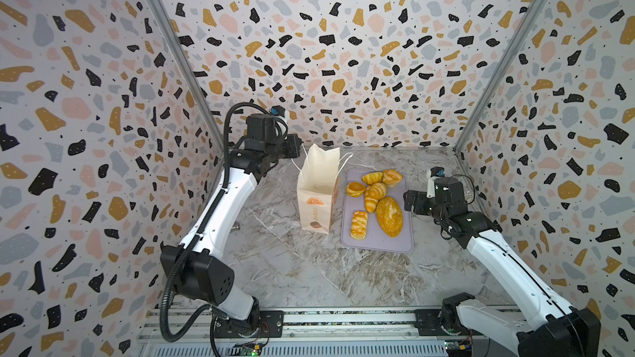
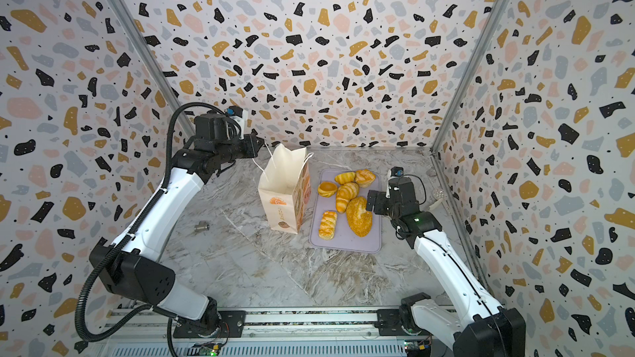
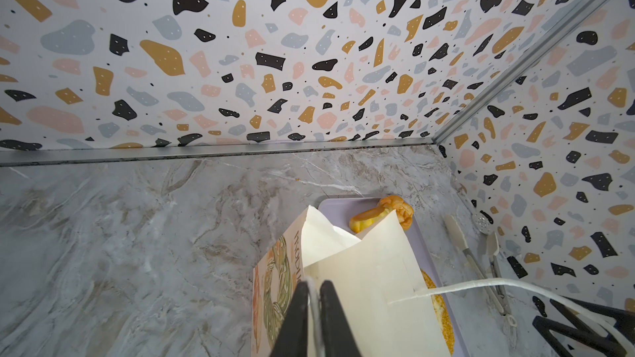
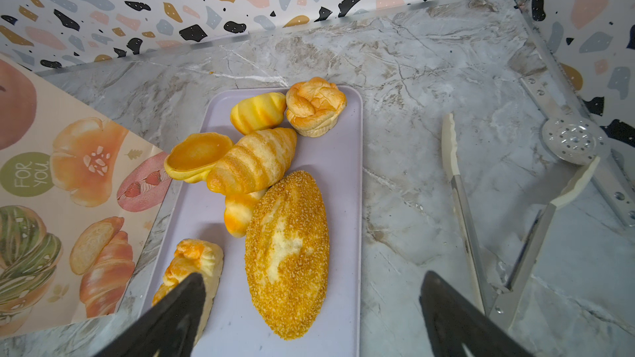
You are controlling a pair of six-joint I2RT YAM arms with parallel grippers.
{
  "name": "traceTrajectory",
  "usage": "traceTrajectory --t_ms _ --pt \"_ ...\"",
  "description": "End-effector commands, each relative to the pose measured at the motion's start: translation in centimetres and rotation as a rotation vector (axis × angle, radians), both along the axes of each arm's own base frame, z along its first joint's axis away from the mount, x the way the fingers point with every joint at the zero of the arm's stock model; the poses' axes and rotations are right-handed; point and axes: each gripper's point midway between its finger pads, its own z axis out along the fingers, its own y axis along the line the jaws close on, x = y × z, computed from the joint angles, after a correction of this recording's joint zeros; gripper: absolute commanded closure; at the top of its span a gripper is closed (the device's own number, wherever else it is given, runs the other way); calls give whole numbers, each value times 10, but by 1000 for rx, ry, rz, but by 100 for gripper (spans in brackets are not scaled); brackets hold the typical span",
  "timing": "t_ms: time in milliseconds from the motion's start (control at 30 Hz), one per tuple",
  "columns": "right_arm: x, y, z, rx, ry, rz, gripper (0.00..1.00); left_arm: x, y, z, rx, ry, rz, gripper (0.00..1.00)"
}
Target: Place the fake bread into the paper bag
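Fake bread (image 1: pixel 374 195): seven pieces; paper bag (image 1: pixel 314 209): one.

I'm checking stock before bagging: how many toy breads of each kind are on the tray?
Seeded oval loaf: 1
Plaited pastry: 1
Flat round bun: 1
Ruffled bun: 1
Striped rolls: 3; a striped piece under the middle one is the third
Total: 7, all on the lilac tray
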Motion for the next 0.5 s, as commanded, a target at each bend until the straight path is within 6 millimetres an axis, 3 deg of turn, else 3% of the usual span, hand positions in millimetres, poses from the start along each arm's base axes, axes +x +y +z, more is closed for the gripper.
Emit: traceTrajectory --t_ms 0,267,467 --pt "4 -1 23 19 -52 -9 1 2 -3 18 -20 -56 -13 99" --pt "8 -2 25 18 -43 -18 1 8 -3 -12 -126 -19 12 100" --pt "8 -16 27 -9 -20 -53 1 11 13 -25 -112 -6 39 100"
